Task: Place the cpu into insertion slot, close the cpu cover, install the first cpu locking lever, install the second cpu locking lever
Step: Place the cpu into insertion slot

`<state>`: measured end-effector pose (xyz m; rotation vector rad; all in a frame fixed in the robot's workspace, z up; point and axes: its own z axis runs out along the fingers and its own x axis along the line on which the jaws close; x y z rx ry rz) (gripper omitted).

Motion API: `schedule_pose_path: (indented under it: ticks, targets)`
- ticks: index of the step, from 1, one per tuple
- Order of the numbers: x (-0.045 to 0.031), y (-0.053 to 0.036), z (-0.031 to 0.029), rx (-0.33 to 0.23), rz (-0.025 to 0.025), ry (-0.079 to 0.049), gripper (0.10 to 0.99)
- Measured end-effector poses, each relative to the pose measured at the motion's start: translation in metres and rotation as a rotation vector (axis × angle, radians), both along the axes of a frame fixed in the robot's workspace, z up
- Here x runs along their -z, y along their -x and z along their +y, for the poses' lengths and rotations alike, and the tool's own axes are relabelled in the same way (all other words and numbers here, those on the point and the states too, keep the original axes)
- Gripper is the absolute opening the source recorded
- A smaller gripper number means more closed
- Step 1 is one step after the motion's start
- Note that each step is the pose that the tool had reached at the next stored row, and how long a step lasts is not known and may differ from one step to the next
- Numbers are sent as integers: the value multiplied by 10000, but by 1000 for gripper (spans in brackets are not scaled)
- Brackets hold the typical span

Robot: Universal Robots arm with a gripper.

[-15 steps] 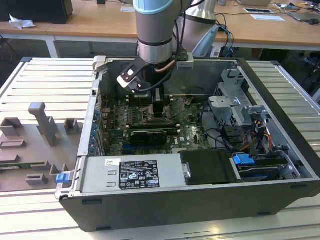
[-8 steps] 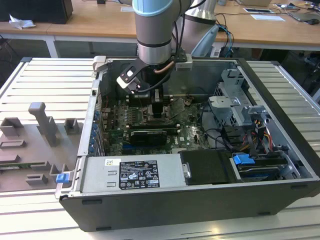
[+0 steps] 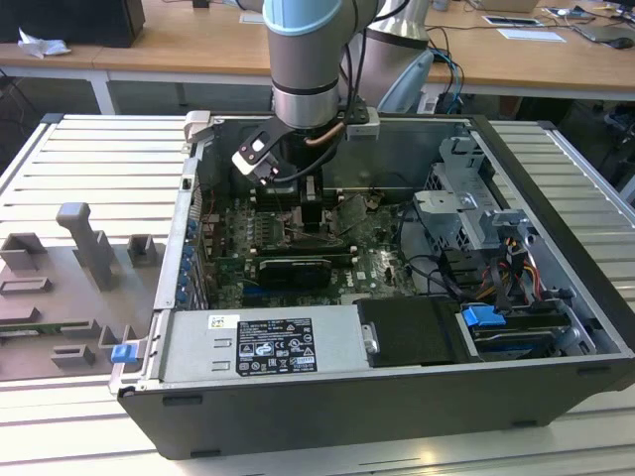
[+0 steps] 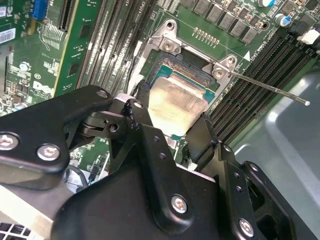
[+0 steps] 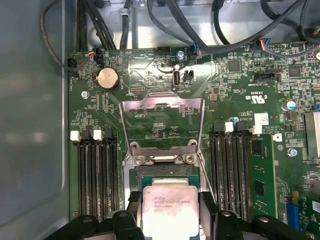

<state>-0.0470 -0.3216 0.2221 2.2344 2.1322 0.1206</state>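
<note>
Grip tight: my black gripper (image 4: 175,110) clasps the pale silvery square cpu (image 5: 169,210) over the dark-centred, metal-rimmed insertion slot (image 5: 167,171); the thin silvery cpu cover (image 5: 162,102) stands open.

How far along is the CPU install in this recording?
Done: the cpu is picked up. In hand: the end effector grips the cpu by two opposite sides right over the insertion slot; I cannot tell if it is seated. Left: the cpu cover stands open, folded back from the slot, and a locking lever sticks out free in the second wrist view, so cover and levers are not done.
</note>
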Motion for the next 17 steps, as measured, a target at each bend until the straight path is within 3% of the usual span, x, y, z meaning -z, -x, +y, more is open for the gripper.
schedule_pose_path:
  ticks: [17]
  targets:
    - [25, 0, 10, 1, 0, -6, 541]
